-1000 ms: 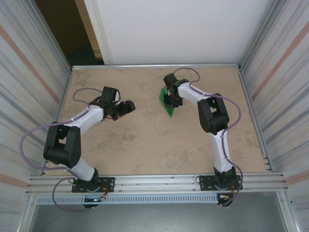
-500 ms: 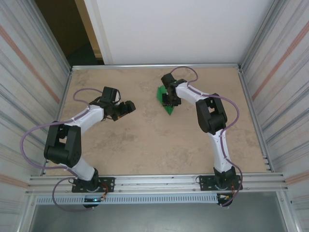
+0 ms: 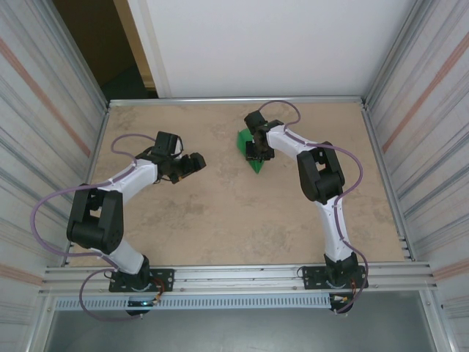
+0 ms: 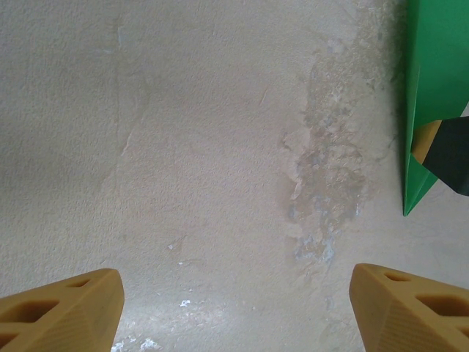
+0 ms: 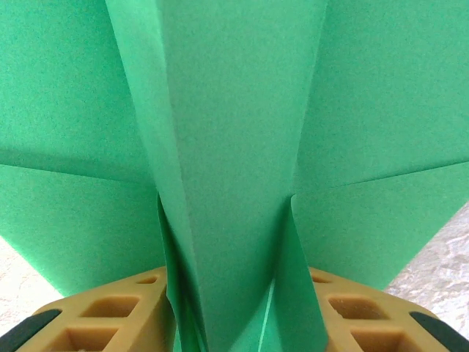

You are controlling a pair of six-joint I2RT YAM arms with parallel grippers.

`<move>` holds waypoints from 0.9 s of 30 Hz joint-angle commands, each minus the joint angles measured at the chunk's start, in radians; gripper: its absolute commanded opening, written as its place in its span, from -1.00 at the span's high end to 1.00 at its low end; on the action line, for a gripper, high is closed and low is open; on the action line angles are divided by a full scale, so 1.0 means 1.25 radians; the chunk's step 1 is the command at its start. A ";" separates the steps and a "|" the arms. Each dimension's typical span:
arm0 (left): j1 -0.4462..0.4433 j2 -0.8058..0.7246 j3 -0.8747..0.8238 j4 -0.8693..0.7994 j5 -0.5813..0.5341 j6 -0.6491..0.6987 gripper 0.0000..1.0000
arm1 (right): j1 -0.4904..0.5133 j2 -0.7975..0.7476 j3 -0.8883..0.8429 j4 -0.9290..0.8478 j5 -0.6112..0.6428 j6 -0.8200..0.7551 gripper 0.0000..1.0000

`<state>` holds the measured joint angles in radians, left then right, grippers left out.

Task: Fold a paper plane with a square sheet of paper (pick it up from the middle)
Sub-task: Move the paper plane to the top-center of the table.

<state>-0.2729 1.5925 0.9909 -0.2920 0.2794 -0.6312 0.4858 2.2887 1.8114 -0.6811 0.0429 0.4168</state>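
Note:
The green paper plane (image 3: 245,139) lies on the far middle of the table, pointed tip toward the near side. My right gripper (image 3: 256,152) is over it. In the right wrist view the centre fold (image 5: 234,147) stands between my right gripper's (image 5: 234,315) tan fingers (image 5: 110,312), its layers splayed apart, wings spread to both sides. The jaws stand partly apart and do not pinch the fold flat. My left gripper (image 3: 196,163) hovers open to the left of the plane, nothing between its fingertips (image 4: 62,304). Its camera catches the plane's tip (image 4: 425,88) at the right edge.
A bare beige tabletop (image 3: 220,220) is framed by a metal rim, with ribbed walls (image 3: 44,147) on both sides and a white back wall. Worn pale patches (image 4: 322,191) mark the surface below my left gripper.
My right gripper has shifted slightly toward the far left with the plane, and its jaws have widened, letting the fold spread. The left arm has stayed still.

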 commanded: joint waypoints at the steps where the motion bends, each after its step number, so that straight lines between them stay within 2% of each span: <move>1: 0.001 0.005 0.018 -0.023 0.005 0.015 -0.63 | -0.002 0.056 -0.009 -0.029 0.012 0.003 0.17; 5: 0.001 -0.003 0.028 -0.027 0.002 0.018 -0.63 | -0.002 0.008 0.003 -0.029 0.004 0.005 0.17; 10: 0.001 -0.022 0.040 -0.038 -0.012 0.022 -0.63 | -0.002 -0.068 0.002 -0.021 -0.005 0.017 0.07; 20: 0.003 -0.072 0.056 -0.064 -0.081 0.036 -0.64 | -0.012 -0.206 -0.034 -0.015 0.007 0.039 0.01; 24: 0.010 -0.124 0.046 -0.057 -0.142 0.045 -0.67 | -0.022 -0.321 -0.111 0.018 0.064 0.056 -0.11; 27: 0.010 -0.188 0.003 -0.020 -0.223 0.064 -0.79 | -0.048 -0.450 -0.234 0.091 0.127 0.075 -0.27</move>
<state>-0.2680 1.4437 1.0241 -0.3424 0.1215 -0.5896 0.4580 1.8679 1.6066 -0.6281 0.0982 0.4702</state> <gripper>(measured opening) 0.885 0.619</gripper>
